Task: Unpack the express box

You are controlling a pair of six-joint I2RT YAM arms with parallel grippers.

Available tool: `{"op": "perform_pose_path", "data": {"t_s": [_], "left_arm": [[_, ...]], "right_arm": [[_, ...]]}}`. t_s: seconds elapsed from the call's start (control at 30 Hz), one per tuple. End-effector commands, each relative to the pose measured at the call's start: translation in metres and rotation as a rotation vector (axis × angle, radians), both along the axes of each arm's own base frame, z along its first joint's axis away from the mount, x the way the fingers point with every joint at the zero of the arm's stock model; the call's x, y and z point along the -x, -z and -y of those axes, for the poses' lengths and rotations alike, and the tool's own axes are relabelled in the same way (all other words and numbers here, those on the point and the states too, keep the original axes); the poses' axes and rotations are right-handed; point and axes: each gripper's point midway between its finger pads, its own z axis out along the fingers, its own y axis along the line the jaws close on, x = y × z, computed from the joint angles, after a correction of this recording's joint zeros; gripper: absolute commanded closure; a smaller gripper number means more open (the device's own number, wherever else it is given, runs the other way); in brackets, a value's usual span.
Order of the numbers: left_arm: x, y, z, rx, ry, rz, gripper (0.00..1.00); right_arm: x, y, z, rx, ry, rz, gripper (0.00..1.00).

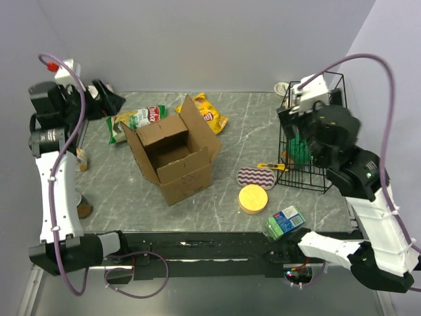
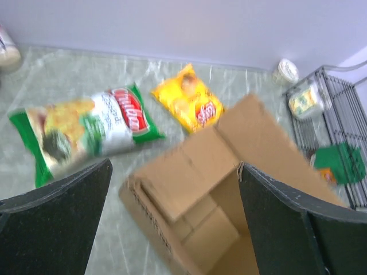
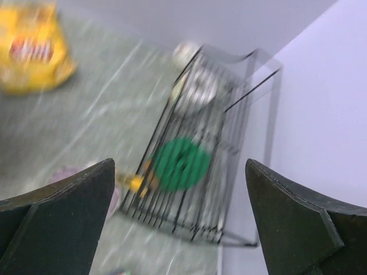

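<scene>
The express box (image 1: 174, 158) is a brown cardboard carton standing open in the middle of the table, flaps spread, its inside showing only bare cardboard. In the left wrist view the box (image 2: 212, 195) lies below and ahead of my open, empty left gripper (image 2: 175, 217). From above, the left gripper (image 1: 112, 102) hovers over the back left of the table, left of the box. My right gripper (image 1: 287, 122) is open and empty, raised beside the black wire basket (image 1: 322, 141). The blurred right wrist view shows the basket (image 3: 229, 103) past the open right gripper (image 3: 180, 223).
A green snack bag (image 1: 135, 120) and a yellow snack bag (image 1: 209, 113) lie behind the box. A striped sponge (image 1: 255, 176), yellow knife (image 1: 272, 166), round yellow block (image 1: 252, 198) and green-blue packet box (image 1: 285, 221) lie right of it. A green item (image 1: 299, 148) sits in the basket.
</scene>
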Motion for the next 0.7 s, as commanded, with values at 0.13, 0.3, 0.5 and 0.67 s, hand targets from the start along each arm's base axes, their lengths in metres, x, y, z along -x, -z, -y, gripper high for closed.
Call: {"op": "perform_pose_path", "data": {"t_s": [0.13, 0.3, 0.5, 0.67], "left_arm": [[-0.015, -0.102, -0.011, -0.047, -0.055, 0.244, 0.04], [-0.017, -0.128, -0.011, -0.057, -0.05, 0.35, 0.04], [-0.024, -0.139, -0.014, -0.072, -0.062, 0.389, 0.04], [-0.032, -0.125, -0.014, -0.014, -0.066, 0.355, 0.04]], "right_arm": [[0.006, -0.102, 0.051, 0.043, 0.216, 0.345, 0.0], [0.015, -0.117, 0.065, 0.103, 0.265, 0.383, 0.0], [0.019, -0.114, 0.071, 0.129, 0.288, 0.368, 0.0], [0.016, -0.1, 0.07, 0.153, 0.287, 0.351, 0.0]]}}
